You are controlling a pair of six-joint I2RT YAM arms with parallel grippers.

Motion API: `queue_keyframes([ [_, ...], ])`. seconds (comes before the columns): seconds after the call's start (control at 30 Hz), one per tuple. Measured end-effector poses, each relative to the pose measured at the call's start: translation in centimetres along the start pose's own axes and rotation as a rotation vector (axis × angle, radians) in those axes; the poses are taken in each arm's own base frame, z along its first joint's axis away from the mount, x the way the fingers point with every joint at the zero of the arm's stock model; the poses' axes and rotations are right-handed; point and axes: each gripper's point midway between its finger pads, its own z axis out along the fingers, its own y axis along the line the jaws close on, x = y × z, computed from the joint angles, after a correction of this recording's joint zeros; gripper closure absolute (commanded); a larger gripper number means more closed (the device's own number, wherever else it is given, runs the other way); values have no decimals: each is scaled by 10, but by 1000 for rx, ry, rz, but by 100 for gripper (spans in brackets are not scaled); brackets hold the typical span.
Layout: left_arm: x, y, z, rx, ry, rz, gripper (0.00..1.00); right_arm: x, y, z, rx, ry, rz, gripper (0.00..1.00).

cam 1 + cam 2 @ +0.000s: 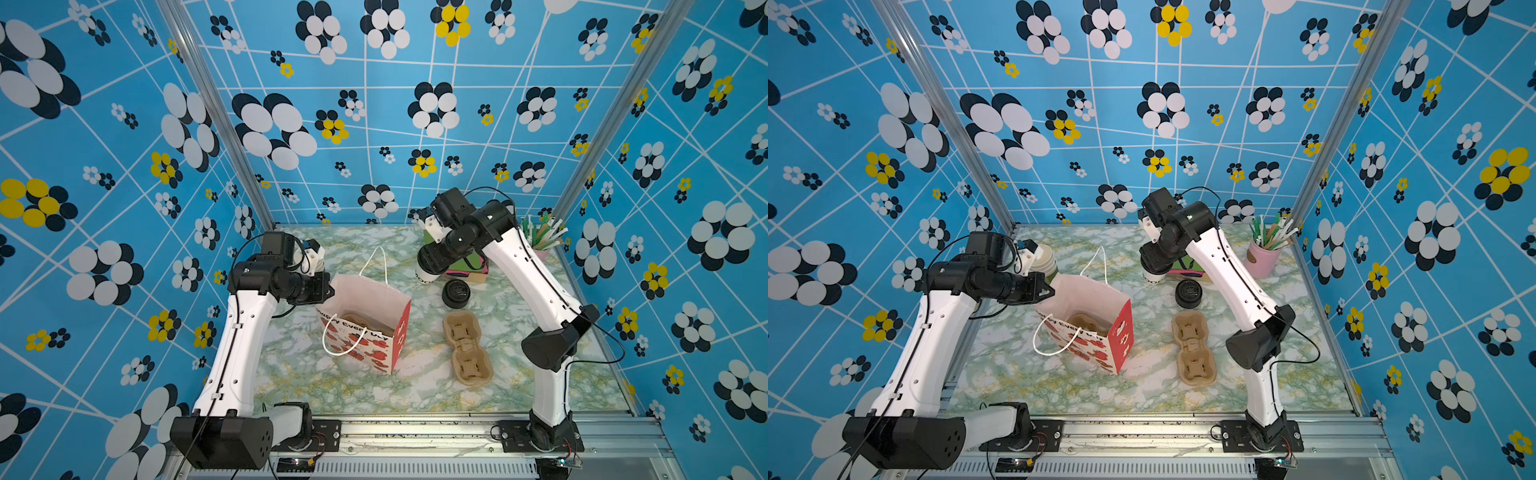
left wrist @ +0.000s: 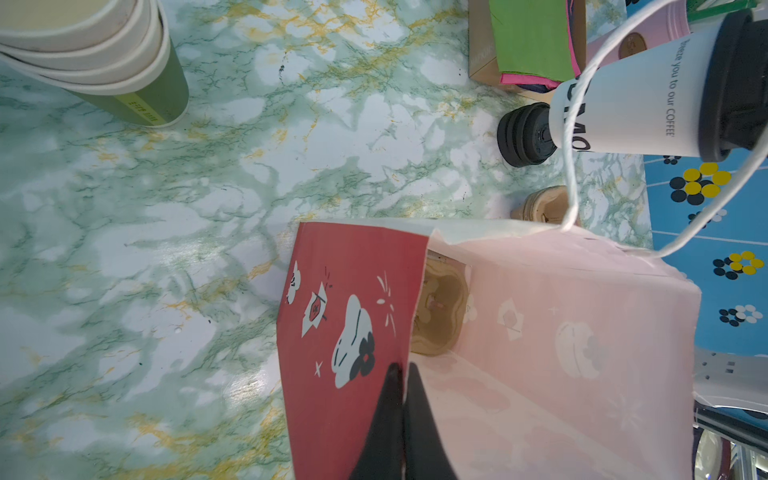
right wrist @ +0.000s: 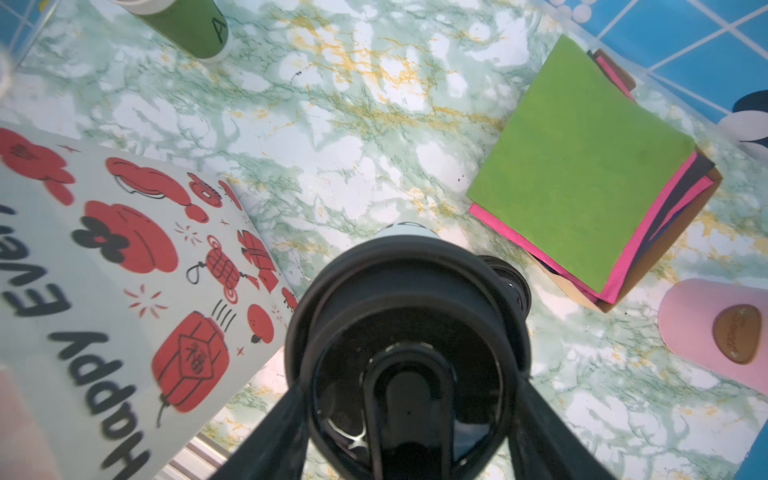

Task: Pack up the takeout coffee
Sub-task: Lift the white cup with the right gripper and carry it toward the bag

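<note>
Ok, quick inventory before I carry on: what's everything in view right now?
takeout coffee: 1, white, black lid, back of the table
paper bag: 1, white and red, centre, upright, open
cup carrier in bag: 1, brown
cup carrier on table: 1, brown, right of the bag
lid stack: 1, black, beside the coffee
cup stack: 1, cream and green, back left
napkins: 1 pile, green on top, back right
pink holder: 1, holding straws, back right corner
left gripper: shut on the bag's rim
right gripper: closed on the coffee's lid
</note>
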Motion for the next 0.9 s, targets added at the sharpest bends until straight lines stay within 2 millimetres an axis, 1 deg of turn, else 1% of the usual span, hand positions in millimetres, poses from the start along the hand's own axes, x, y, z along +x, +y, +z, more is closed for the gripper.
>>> queue_keyframes([
  [0.2, -2, -17, 11, 35, 9, 19, 100, 9, 0, -39, -14, -51, 0, 31],
  [0.5, -7, -41, 25, 82, 9, 36, 100, 19, 2, -86, -37, -127, 0, 32],
  [0.6, -8, -43, 28, 84, 12, 32, 100, 21, 6, -98, -53, -151, -5, 32],
  [0.73, -11, -41, 30, 72, 4, 20, 100, 23, 14, -109, -77, -166, -20, 31],
  [0.9, -14, -35, 37, 49, 17, 8, 100, 21, 32, -125, -116, -202, -52, 32],
])
